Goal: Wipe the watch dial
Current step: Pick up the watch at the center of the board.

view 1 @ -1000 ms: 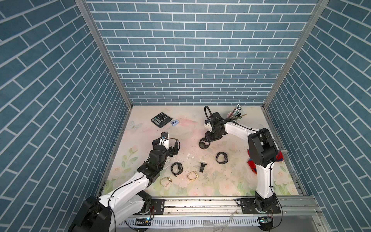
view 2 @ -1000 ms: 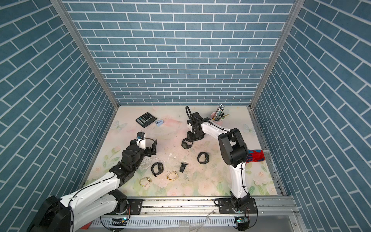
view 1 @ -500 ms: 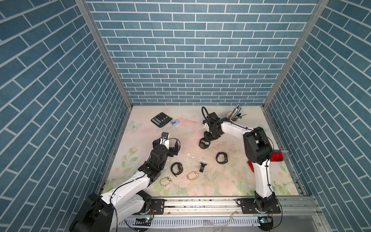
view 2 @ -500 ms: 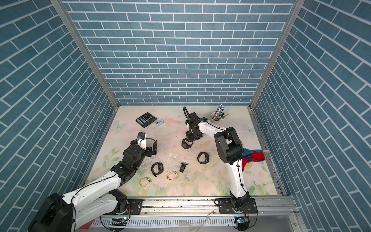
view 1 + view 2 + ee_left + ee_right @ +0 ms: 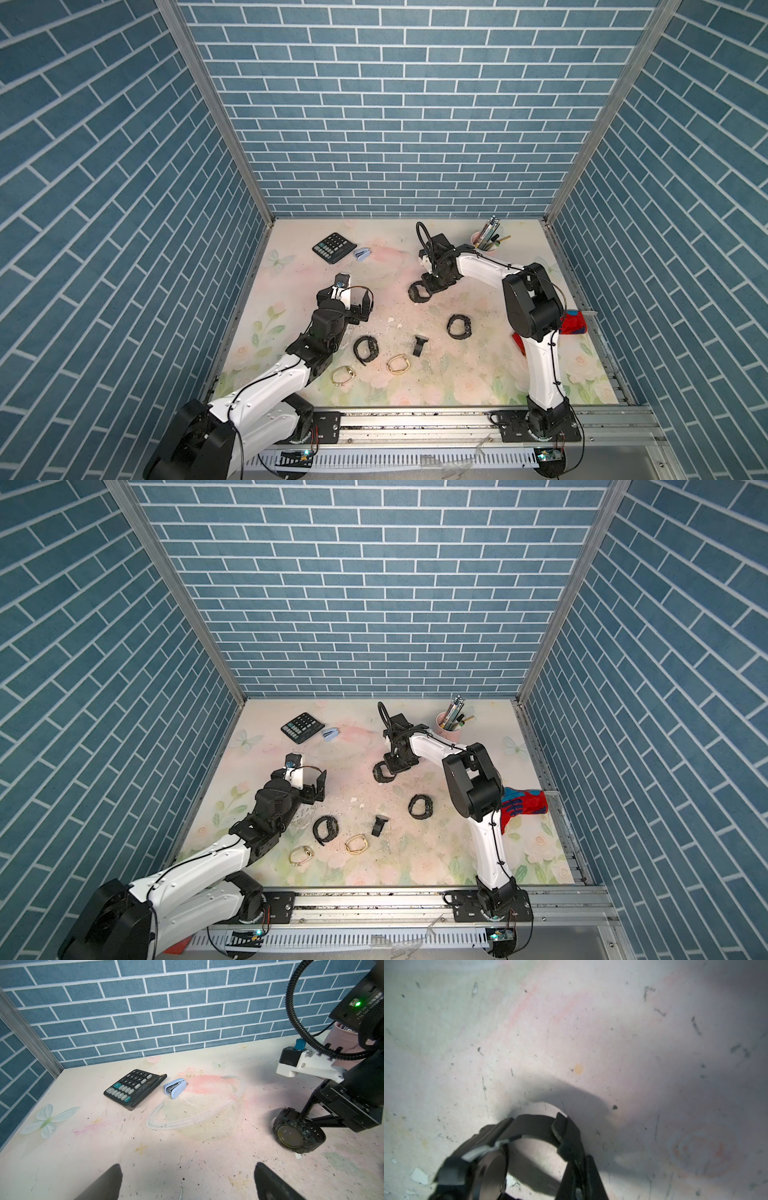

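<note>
Left wrist view: right gripper (image 5: 300, 1119) pinches strap of watch (image 5: 291, 1137); left gripper (image 5: 187, 1165) spread.

You have a chunky black watch (image 5: 419, 293) with a round dark dial and its strap closed in a loop, toward the far middle of the table (image 5: 374, 266). It stands tilted on its edge, dial turned toward the left side. Your red cloth (image 5: 523, 806) with blue markings lies bunched at the right edge, partly hidden.
</note>
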Tool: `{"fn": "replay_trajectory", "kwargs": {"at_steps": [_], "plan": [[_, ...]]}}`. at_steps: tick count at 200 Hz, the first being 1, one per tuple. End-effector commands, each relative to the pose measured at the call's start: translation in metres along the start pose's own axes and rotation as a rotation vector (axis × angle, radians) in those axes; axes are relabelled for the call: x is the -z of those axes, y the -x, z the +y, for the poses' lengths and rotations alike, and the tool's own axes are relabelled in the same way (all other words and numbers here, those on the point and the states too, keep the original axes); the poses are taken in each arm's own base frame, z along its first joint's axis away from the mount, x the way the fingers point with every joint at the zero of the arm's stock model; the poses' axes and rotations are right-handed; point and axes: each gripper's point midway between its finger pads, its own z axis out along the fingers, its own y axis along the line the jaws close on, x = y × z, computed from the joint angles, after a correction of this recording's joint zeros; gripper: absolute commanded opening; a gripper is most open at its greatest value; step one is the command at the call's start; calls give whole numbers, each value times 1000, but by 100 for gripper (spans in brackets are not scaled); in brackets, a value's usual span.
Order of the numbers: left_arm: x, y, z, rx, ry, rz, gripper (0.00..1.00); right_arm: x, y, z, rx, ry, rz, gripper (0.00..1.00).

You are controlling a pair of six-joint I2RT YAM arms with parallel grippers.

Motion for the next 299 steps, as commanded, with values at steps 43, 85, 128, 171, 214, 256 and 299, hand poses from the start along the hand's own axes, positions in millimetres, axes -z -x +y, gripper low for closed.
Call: {"fn": "replay_trajectory", "kwargs": {"at_steps": [43, 85, 128, 171, 214, 256, 299], "plan": [[-1, 3, -2, 5, -9, -3, 99, 9, -8, 2, -12, -13, -23, 1], [0, 3, -4, 6, -22, -7, 100, 25, 4, 3, -20, -17, -108, 0], [1, 6, -8, 12, -47, -23, 100, 55, 18, 2, -26, -33, -260, 0], [5, 12, -21, 33, -131, -72, 100, 92, 28, 7, -20, -19, -436, 0], [18, 32, -53, 81, -329, -144, 99, 140, 26, 17, 8, 10, -581, 0], [36, 56, -96, 134, -603, -167, 100, 193, 14, 30, 25, 62, -716, 0], [81, 101, -132, 150, -907, -356, 100, 254, 7, 52, 66, 159, -872, 0]]}}
